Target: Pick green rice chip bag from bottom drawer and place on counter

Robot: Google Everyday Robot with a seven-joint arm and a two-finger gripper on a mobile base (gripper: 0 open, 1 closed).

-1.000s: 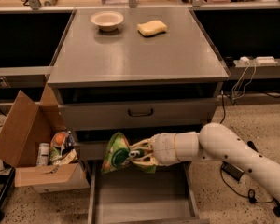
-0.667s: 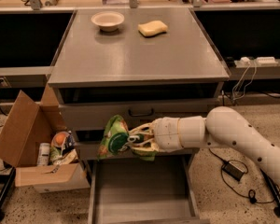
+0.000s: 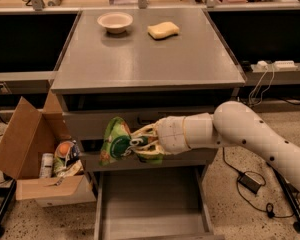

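Compared with a second ago, raised: brought the green rice chip bag [image 3: 116, 141] up and slightly leftward, from low beneath the counter [image 3: 150, 59] to a spot just under its front edge. Puts the bag well clear of the bottom drawer [image 3: 150, 209], pulled open far below the counter, so the picking half can be judged done and the lifting half under way. Not yet level with the counter; calls for more climb, then a reach in over the top. Held by the gripper [image 3: 140, 144], below the counter's front edge and left of its middle, with fingers closed firmly on the bag's right-hand side and nothing else in hold. Hangs sideways: long axis running left to right, left end aimed away from the gripper, right end aimed toward it, printed face turned outward toward the camera. Could catch its upper edge on the overhang if raised straight up, so probably needs drawing outward first. Best set down on the counter's near part, short of the bowl [image 3: 115, 21] and yellow sponge [image 3: 163, 30] at its far end.
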